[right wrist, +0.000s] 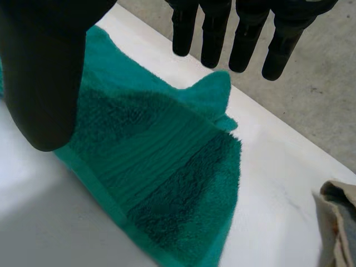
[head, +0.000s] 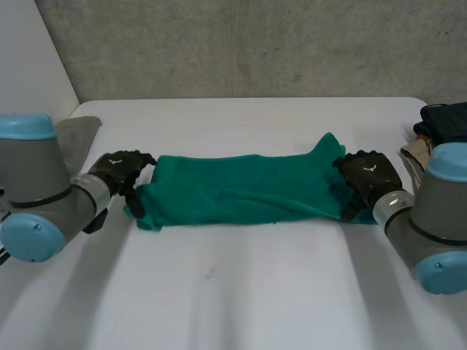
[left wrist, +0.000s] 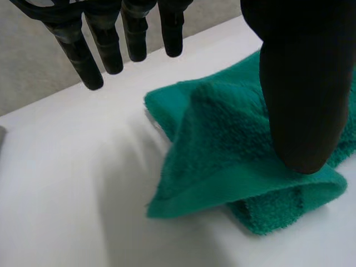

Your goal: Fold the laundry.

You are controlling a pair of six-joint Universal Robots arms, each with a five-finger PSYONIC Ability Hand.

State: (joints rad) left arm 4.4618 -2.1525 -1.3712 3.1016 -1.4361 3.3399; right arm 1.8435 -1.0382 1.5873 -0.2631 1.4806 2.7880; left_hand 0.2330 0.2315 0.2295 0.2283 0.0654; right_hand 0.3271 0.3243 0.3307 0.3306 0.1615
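Spanning left hand (head: pixel 120 169) to right hand (head: pixel 371 175) | green towel (head: pixel 241 188) | fingers (right wrist: pixel 214 44) straight

White table (head: pixel 241 292), grey concrete wall (head: pixel 255 44) behind (faintly speckled), white panel (head: pixel 29 58) at left

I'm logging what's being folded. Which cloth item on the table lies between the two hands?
The green towel, spanning from left hand to right hand; the grey cloth and dark clothes lie out at either side.

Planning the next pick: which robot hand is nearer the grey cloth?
Left. The left robot hand is at the end of the green towel beside the grey cloth; the right robot hand is at the towel's opposite end.
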